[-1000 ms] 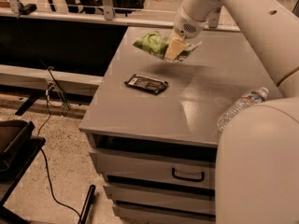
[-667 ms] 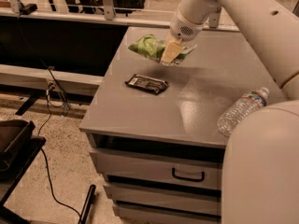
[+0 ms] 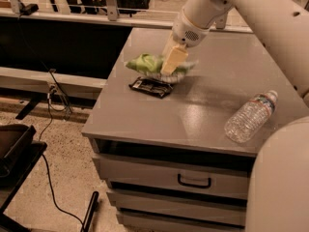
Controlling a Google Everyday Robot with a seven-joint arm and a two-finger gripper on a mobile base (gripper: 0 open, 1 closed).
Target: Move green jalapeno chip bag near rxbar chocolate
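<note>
The green jalapeno chip bag (image 3: 147,63) is a crinkly light-green bag let go low over the grey cabinet top (image 3: 203,105), just behind the rxbar chocolate (image 3: 150,87), a flat dark bar near the left edge. My gripper (image 3: 172,62) comes down from the white arm at the top right and is opening over the bag's right part. Its cream fingers (image 3: 174,59) cover the bag's middle. The bag's front edge nearly touches the bar.
A clear plastic water bottle (image 3: 251,116) lies on its side at the right of the cabinet top. The cabinet has drawers with a dark handle (image 3: 194,181) below. A black cable (image 3: 53,129) runs over the floor at left. My white arm fills the right edge.
My gripper has carried the chip bag forward, from the back of the top to right behind the dark bar.
</note>
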